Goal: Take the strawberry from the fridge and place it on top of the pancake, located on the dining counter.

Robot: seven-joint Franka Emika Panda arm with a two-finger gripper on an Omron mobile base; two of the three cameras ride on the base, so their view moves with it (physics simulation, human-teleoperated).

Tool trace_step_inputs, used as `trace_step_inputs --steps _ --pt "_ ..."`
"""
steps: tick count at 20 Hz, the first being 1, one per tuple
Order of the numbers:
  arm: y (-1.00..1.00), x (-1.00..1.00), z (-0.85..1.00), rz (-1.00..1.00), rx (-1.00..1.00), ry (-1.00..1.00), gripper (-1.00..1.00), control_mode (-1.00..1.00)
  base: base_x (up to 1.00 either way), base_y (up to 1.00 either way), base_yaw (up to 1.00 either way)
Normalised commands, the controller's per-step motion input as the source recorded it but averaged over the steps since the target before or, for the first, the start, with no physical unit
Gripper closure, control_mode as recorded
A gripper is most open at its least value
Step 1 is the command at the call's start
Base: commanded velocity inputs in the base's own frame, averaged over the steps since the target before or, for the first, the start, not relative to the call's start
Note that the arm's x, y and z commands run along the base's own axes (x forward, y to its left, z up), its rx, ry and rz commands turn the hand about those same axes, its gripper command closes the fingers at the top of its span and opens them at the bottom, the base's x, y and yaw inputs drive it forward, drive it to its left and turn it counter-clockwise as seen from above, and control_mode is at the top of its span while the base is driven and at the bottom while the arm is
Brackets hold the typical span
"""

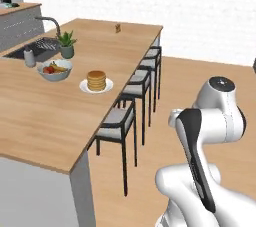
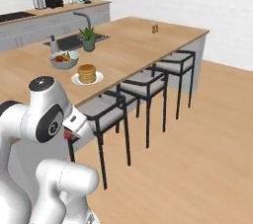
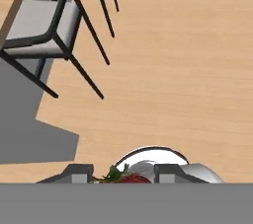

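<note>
One small bright red strawberry (image 3: 129,178) sits pinched in the two-finger gripper (image 3: 123,174), though it's partly cut off. Carry it level to the golden-brown pancake stack (image 1: 96,80) on the light-wood dining counter (image 1: 45,116); lower centred before releasing, or it likely rolls.

Bare dining counter (image 1: 45,121) surrounds the pancake (image 1: 96,80); fruit bowl (image 1: 55,69) stands just beside

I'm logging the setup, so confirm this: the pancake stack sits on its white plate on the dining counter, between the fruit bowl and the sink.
Not quite. The pancake does sit on its white plate on the dining counter, but on the stool side of the fruit bowl. The bowl lies between it and the sink, as the left base view shows.
</note>
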Motion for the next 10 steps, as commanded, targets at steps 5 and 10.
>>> trace_step_inputs --steps 5,10 --pt "0.00 0.00 0.00 0.00 0.00 0.00 1.00 1.00 0.68 -0.77 0.69" --pt "0.00 0.00 0.00 0.00 0.00 0.00 1.00 1.00 0.43 -0.77 0.75"
